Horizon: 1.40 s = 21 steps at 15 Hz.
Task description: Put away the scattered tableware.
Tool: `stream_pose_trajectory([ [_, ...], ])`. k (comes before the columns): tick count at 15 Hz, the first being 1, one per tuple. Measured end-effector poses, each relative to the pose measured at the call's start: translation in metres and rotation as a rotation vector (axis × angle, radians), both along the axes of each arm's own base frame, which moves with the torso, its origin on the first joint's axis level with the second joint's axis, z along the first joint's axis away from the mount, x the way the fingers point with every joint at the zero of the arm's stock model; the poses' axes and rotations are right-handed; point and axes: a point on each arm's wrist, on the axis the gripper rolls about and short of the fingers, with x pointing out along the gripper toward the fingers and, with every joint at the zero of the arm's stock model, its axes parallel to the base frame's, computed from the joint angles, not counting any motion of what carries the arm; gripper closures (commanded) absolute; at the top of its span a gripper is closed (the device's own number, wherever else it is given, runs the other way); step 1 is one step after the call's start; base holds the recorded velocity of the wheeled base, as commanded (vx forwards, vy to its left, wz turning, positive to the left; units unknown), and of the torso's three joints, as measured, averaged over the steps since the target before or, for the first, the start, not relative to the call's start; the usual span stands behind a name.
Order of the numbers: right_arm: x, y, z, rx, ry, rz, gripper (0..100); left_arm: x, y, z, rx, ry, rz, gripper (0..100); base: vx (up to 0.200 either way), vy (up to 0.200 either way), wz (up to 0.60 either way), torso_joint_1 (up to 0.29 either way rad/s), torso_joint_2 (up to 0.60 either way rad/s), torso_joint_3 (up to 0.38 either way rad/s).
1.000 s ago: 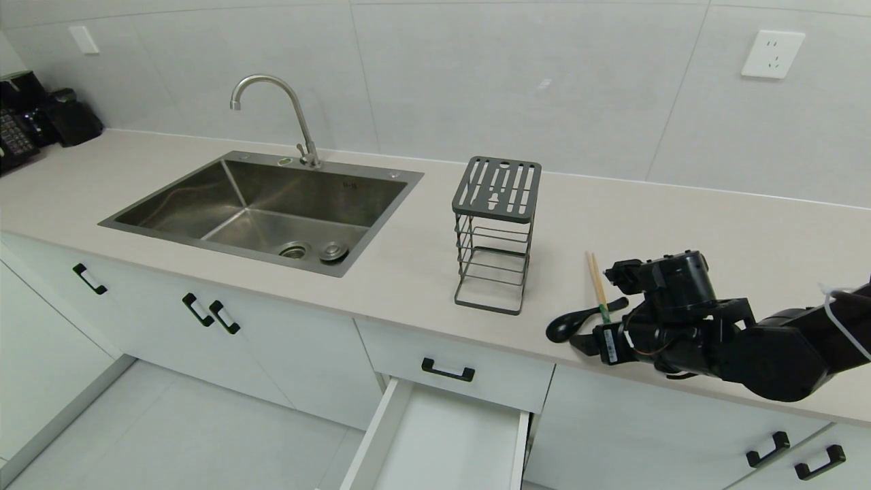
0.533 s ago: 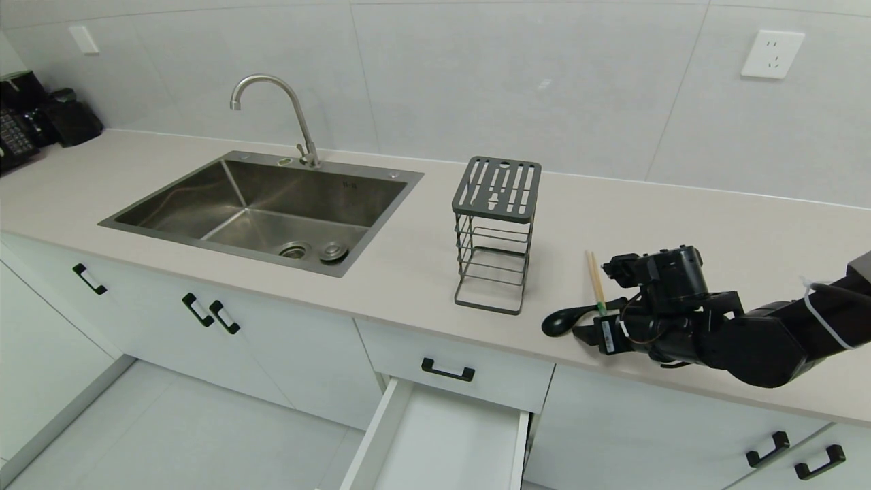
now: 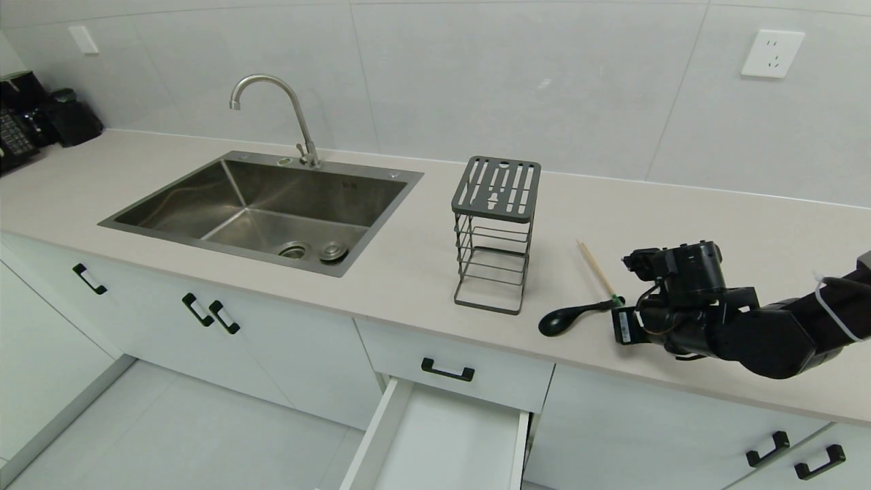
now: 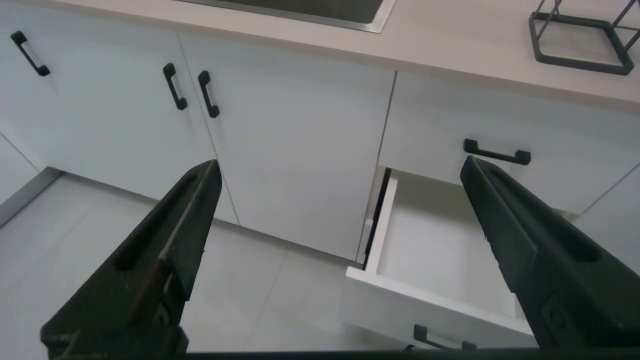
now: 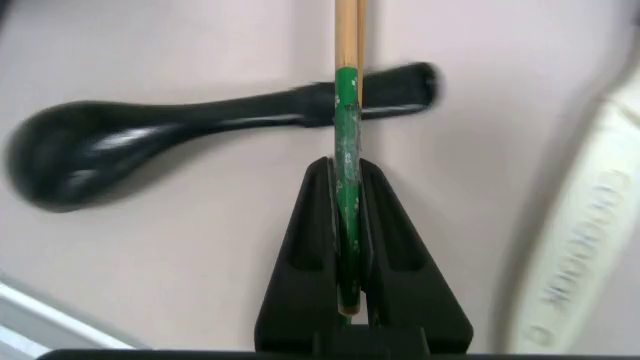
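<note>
From the head view, the right gripper [image 3: 620,314] sat low over the table [image 3: 408,272], near its front edge and to the right of the wire rack [image 3: 495,231]. It held the pair of chopsticks [image 3: 597,269] by their green-tipped end, and the sticks ran away from it toward the wall. The black spoon [image 3: 568,317] lay on the table just beside the gripper, its bowl toward the rack. Below the table edge a drawer [image 3: 442,442] stood pulled out, probably as the place to store the tableware. The sink [image 3: 258,211] was well apart on the left.

In the left wrist view, the left gripper [image 4: 350,250] hung out in front of the cabinets with its fingers [image 4: 170,260] spread wide and nothing between them, above the pulled-out drawer [image 4: 450,260].

In the right wrist view, the right gripper [image 5: 346,185] had its fingers pressed together on the green end of the chopsticks [image 5: 347,60], pinching both sticks as one. The sticks crossed over the handle of the spoon [image 5: 200,120], so a straight lift looked wise to avoid dragging it. Whether the far tips touched the table could not be told.
</note>
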Motion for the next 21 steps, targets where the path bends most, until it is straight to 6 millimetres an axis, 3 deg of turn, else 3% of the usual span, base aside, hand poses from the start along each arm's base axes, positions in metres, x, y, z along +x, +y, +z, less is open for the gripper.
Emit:
stream_pose_trajectory([
  [5,-0.025,-0.007,0.027,0.021,-0.065,0.004,100,0.0,0.0,0.0,-0.001,0.0,0.0,0,0.0,0.0,0.0,0.0,0.0,0.0],
  [13,-0.103,-0.028,0.084,0.003,-0.285,0.118,100,0.0,0.0,0.0,-0.001,0.0,0.0,0,0.0,0.0,0.0,0.0,0.0,0.0],
  [21,-0.139,-0.027,0.125,-0.066,-0.511,0.339,100,0.0,0.0,0.0,-0.001,0.0,0.0,0,0.0,0.0,0.0,0.0,0.0,0.0],
])
